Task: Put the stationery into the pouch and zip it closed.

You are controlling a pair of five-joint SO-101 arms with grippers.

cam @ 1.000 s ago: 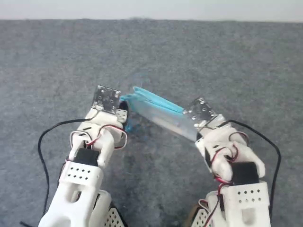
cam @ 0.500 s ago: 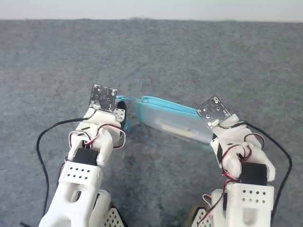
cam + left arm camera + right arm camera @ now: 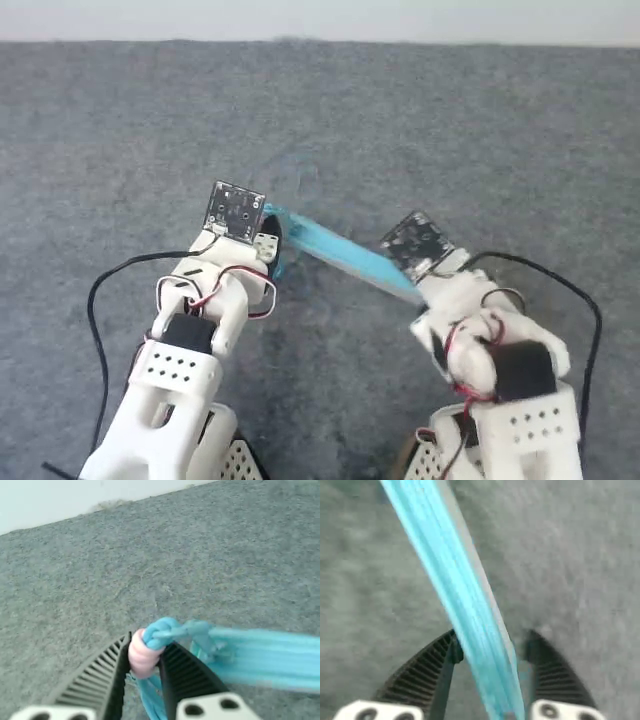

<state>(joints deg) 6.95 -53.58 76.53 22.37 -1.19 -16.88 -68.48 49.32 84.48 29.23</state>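
High view: blue pouch (image 3: 340,255) (image 3: 412,280) lies edge-up over the grey carpet (image 3: 450,130), spanning from left gripper (image 3: 268,243) to right gripper. Left wrist view: left gripper (image 3: 145,652) is clamped tight on a pink tab (image 3: 141,656) at the pouch's bunched end, likely anchoring it against the zip's pull. Right wrist view: right gripper (image 3: 492,647) is part open astride the pouch (image 3: 465,595), one finger touching and the other clear, probably seeking the slider.

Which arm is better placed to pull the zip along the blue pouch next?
Right, probably. The left pincer is shut on the pink tab at the pouch end, seemingly as an anchor. The right pincer merely straddles the pouch's edge while open, better suited to going for the slider.
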